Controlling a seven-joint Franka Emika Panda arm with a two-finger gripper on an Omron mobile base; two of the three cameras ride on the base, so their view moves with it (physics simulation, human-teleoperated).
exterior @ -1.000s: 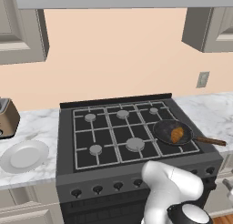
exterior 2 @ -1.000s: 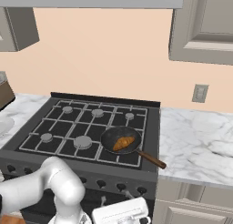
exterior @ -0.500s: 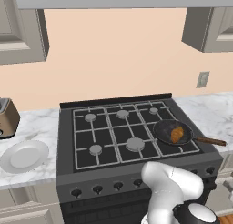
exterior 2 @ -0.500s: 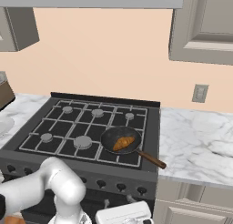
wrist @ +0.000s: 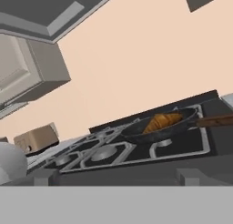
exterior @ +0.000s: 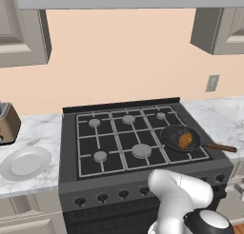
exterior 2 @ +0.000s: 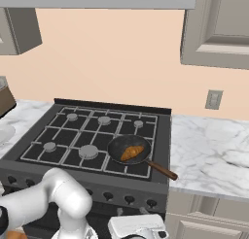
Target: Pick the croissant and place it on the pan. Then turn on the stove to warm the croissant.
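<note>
Croissant (exterior: 185,141) lies inside the pan (exterior: 170,135), which sits on the front right burner of the stove (exterior: 95,133), its brown handle reaching toward the marble table (exterior 2: 214,155). A white plate (exterior: 25,162) rests left of the stove. Whether the tool is open or closed cannot be told.
</note>
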